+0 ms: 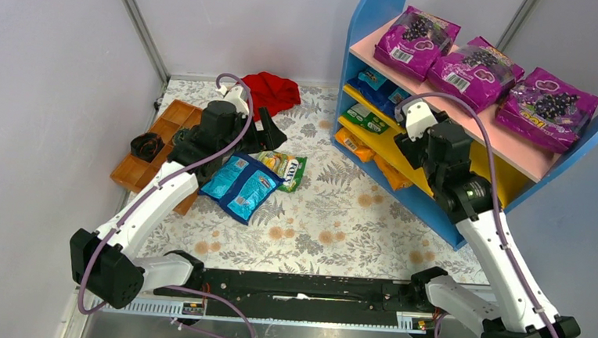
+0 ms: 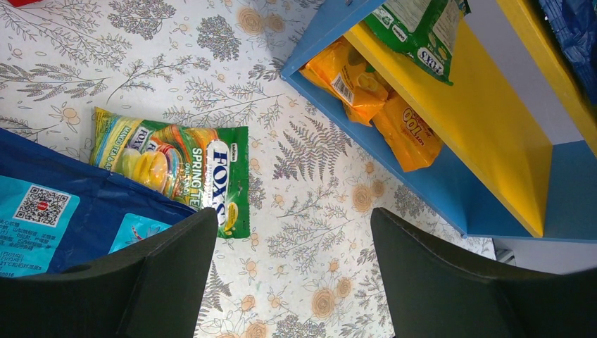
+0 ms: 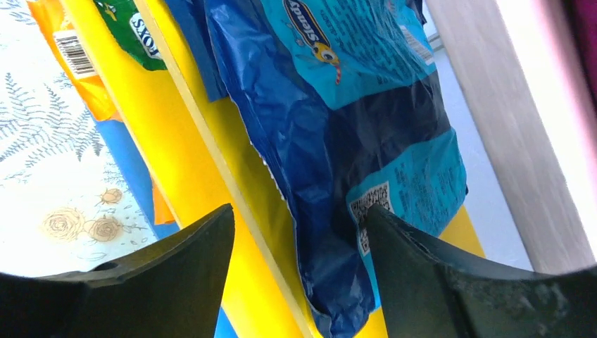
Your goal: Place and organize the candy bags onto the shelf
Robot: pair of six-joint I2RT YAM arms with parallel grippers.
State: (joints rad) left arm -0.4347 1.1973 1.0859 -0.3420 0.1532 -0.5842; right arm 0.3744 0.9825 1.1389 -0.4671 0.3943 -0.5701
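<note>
Green FOX'S Spring Tea bag [image 2: 176, 165] lies on the flowery table [image 2: 310, 84], touching a blue QR-coded bag [image 2: 70, 204]; orange "100" bags [image 2: 408, 130] sit on the shelf [image 2: 450, 190], bottom board. Left gripper [image 2: 292, 274] and right gripper [image 3: 299, 274] both gape wide, clamping nothing.

Left arm [image 1: 152, 207] and right arm [image 1: 502, 252] are both wearing white link shells with black joint housings and chunky black shoulder blocks, sitting on a black rail [image 1: 304, 287]. A lilac cable [image 1: 229, 76] is looping along each arm. Left gripper [image 2: 294, 215] and right gripper [image 3: 298, 209] are showing matte black, wedge-shaped fingers with rounded edges.
</note>
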